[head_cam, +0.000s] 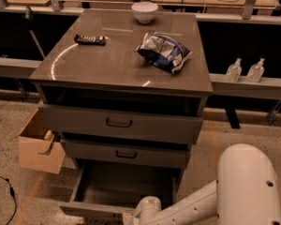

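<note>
Edges, room:
- Bottom drawer is seen pulled well out toward 6 o'clock. Its front lip lies low in the view and its inside is dark and bare.
- Gripper is found at the front lip, at about 5 o'clock of the drawer's mouth, touching or just beside the lip; which one cannot be told. Whether it is apart, together or clamped cannot be told either, as it is hidden behind the wrist.
- Arm is laid in from 3 o'clock, low over the floor. The white shoulder fills the 4 o'clock corner.
- Open floor is left at 7 to 8 o'clock of the drawer, bounded by a box just beside the cabinet's left flank and a cable farther out.

Surface, room:
- Middle drawer is seen nearly shut. Top drawer stands out a little, with a dark gap above it.
- On the cabinet top: a bowl at 12 o'clock, a remote at 10 o'clock, a bag at 2 o'clock, all well apart.
- Two bottles are noted on a ledge at 3 o'clock of the cabinet.

Axis:
- The bottom drawer's front runs 9 to 3 o'clock. The opening faces up and the pull-out line runs 12 to 6 o'clock.
</note>
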Controlling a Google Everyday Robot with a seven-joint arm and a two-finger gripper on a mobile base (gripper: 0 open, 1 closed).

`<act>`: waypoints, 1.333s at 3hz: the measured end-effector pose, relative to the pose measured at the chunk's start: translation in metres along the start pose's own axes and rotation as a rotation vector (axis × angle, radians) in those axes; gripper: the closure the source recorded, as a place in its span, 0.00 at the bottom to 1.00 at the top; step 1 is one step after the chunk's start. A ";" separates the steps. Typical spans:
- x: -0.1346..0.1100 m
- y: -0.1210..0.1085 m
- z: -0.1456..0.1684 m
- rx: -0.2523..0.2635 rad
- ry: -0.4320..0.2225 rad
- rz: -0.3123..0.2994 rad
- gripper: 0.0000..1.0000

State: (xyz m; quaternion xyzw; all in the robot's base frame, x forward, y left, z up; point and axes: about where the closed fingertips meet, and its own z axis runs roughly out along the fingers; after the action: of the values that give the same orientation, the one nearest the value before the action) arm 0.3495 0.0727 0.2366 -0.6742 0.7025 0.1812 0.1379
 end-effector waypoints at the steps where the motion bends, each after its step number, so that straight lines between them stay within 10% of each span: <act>1: -0.002 0.002 0.003 -0.007 0.001 -0.005 0.00; 4: -0.012 -0.010 0.013 -0.022 -0.045 -0.036 0.00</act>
State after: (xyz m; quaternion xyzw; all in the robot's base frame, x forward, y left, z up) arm 0.3593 0.0890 0.2300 -0.6839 0.6850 0.2017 0.1494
